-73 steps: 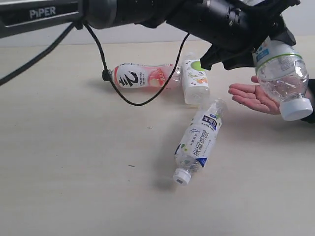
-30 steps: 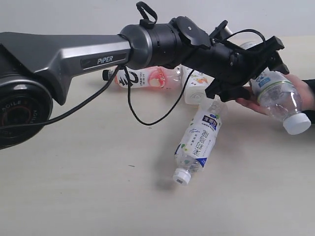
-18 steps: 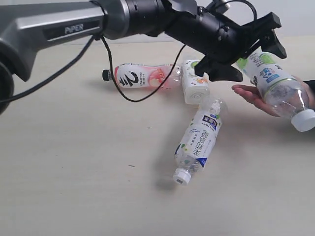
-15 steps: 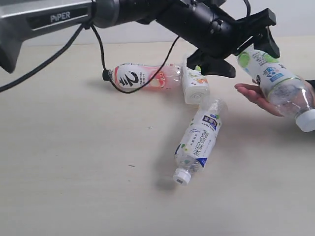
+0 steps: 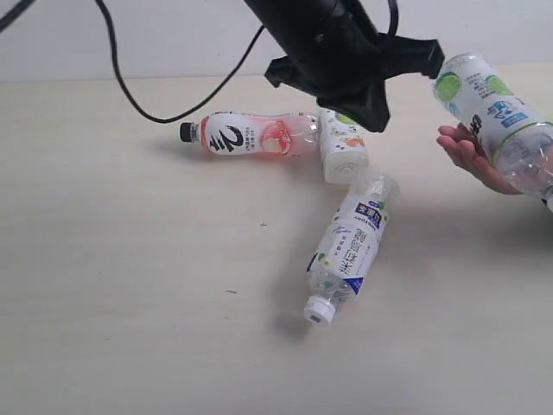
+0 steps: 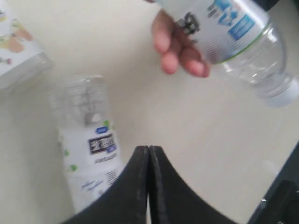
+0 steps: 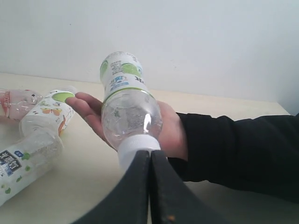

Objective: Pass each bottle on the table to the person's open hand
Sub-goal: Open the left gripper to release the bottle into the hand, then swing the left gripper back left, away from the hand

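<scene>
**Item 1 — green-and-blue-label bottle** (image 5: 494, 117): clear plastic with a white cap. It lies tilted across the palm of the person's open hand (image 5: 471, 156), at the right edge of the exterior view, with its base raised and its cap end lower. No gripper is on it. In the right wrist view its cap shows just behind that gripper's tips, and contact there cannot be told.

**Item 2 — person's open hand**: bare, palm up under the bottle, held just above the table (image 5: 130, 285). The black sleeve (image 7: 233, 149) runs back from the wrist.

**Item 3 — pink-red bottle** (image 5: 251, 136): black cap, lying on its side on the table.

**Item 4 — fruit-label bottle** (image 5: 343, 145): lying on the table, its side against the pink-red bottle's base.

**Item 5 — blue-label bottle** (image 5: 348, 249): white cap, lying diagonally on the table with its base just beside the fruit-label bottle.

**Item 6 — left gripper** (image 6: 148, 151): jaws pressed together with nothing between them. It hangs above the fruit-label bottle, apart from the hand.

**Item 7 — right gripper** (image 7: 150, 157): jaws pressed together and holding nothing. It does not show in the exterior view.
</scene>
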`<action>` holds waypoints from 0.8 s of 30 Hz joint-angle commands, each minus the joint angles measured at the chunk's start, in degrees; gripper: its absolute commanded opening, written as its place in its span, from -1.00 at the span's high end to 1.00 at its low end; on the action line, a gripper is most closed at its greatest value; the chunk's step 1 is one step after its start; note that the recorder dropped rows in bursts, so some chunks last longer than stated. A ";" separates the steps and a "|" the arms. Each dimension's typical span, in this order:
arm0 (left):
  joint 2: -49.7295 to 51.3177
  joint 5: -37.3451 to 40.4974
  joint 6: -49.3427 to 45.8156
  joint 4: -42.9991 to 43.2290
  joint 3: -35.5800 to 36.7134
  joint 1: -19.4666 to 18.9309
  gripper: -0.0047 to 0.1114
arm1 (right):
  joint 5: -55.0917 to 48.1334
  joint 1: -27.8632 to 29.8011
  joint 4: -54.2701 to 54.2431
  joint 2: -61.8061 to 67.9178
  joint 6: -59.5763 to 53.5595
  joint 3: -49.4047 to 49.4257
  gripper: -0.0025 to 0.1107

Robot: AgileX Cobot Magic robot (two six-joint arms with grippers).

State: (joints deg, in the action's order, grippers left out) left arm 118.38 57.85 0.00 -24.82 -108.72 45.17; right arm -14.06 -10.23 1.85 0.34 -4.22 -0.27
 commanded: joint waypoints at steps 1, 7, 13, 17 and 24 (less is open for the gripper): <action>-7.98 -5.59 -0.61 7.41 11.53 1.24 0.92 | 0.45 0.25 -0.05 -0.34 -0.20 0.27 0.96; -19.87 -18.18 -1.26 9.03 29.02 1.24 0.92 | 0.45 0.25 -0.05 -0.34 -0.20 0.27 0.96; -30.22 -28.20 -1.50 11.01 42.25 1.24 0.92 | 0.45 0.25 -0.05 -0.34 -0.20 0.27 0.96; -35.00 -31.85 -3.01 11.41 47.78 1.24 0.92 | 0.45 0.25 -0.05 -0.34 -0.20 0.27 0.96; -40.08 -42.05 -3.01 14.23 57.52 1.24 0.92 | 0.45 0.25 -0.05 -0.34 -0.20 0.27 0.96</action>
State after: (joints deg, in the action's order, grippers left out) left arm 79.84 20.47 -2.57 -12.14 -54.46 46.31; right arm -14.06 -10.23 1.85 0.34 -4.22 -0.27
